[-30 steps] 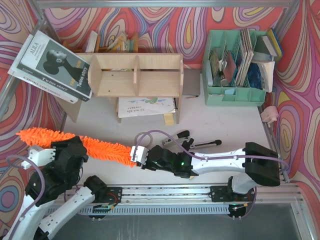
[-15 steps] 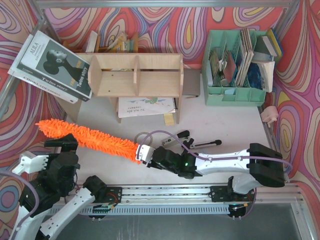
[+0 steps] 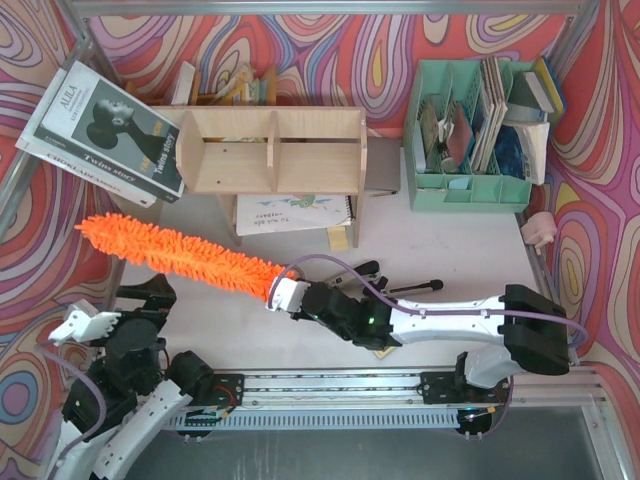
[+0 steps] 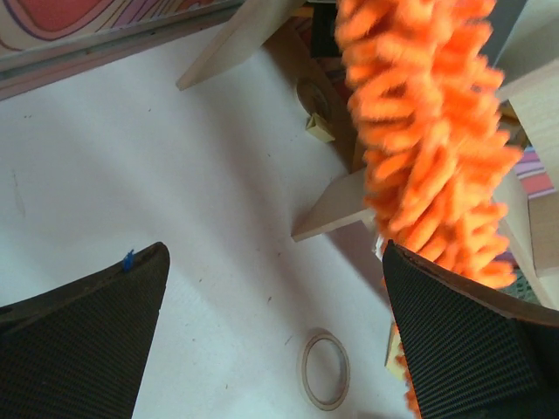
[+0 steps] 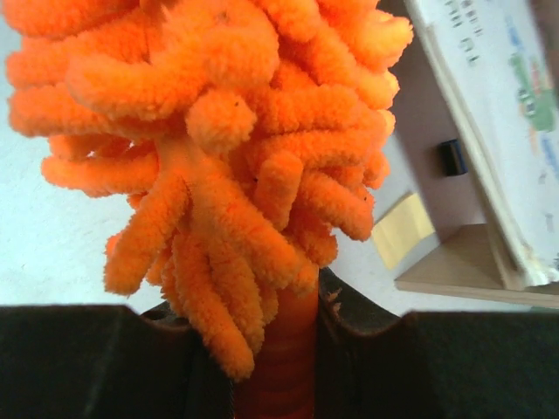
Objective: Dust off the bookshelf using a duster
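The orange fluffy duster (image 3: pixel 180 255) lies slantwise above the table in front of the bookshelf (image 3: pixel 272 150), its tip pointing far left. My right gripper (image 3: pixel 284 294) is shut on the duster's orange handle (image 5: pixel 284 367), with the shaggy head (image 5: pixel 227 131) filling the right wrist view. My left gripper (image 3: pixel 118 308) stands open near the front left, below the head and apart from it. In the left wrist view the duster (image 4: pixel 428 131) hangs past the right finger (image 4: pixel 463 349), with nothing between the fingers. The shelf's wooden feet (image 4: pixel 336 214) show behind it.
A mint-green file organizer (image 3: pixel 470 130) with papers stands at the back right. Books (image 3: pixel 110 130) lean at the shelf's left, and a notebook (image 3: pixel 295 212) lies under it. Black tools (image 3: pixel 385 285) lie by the right arm. A tape ring (image 4: pixel 326 368) lies on the table.
My left gripper opened, let go of the duster's head and stayed near the front left. My right gripper carried the duster farther from me, toward the shelf.
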### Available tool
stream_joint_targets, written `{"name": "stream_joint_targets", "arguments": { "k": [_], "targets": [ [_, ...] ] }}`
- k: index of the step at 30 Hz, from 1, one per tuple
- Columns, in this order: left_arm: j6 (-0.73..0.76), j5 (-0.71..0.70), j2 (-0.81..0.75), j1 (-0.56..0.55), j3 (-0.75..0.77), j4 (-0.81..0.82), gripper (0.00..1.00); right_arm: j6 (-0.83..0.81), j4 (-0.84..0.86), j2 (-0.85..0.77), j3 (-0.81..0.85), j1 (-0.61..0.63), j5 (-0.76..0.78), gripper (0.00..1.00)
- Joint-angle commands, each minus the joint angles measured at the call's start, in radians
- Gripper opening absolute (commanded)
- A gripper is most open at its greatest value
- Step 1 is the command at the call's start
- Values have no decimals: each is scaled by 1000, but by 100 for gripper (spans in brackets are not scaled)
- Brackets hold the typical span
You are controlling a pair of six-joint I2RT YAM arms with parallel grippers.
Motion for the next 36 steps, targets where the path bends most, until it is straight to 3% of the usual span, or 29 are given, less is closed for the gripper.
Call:
{"name": "stream_joint_targets", "arguments": {
  "k": [1, 6, 22, 29, 36],
  "targets": [
    [177, 61, -14, 3, -47, 131, 98, -69, 43, -42, 94, -20, 74, 0],
    [348, 170, -15, 3, -124, 276, 98, -139, 41, -27, 177, -46, 90, 0],
    [588, 481, 120, 3, -408, 704, 98, -295, 20, 112, 438, -96, 56, 0],
    [687, 542, 118, 3, -478, 770, 98, -307, -7, 169, 499, -128, 35, 0],
    [691, 527, 110, 3, -496, 773, 98, -318, -31, 202, 500, -160, 68, 0]
  ]
}}
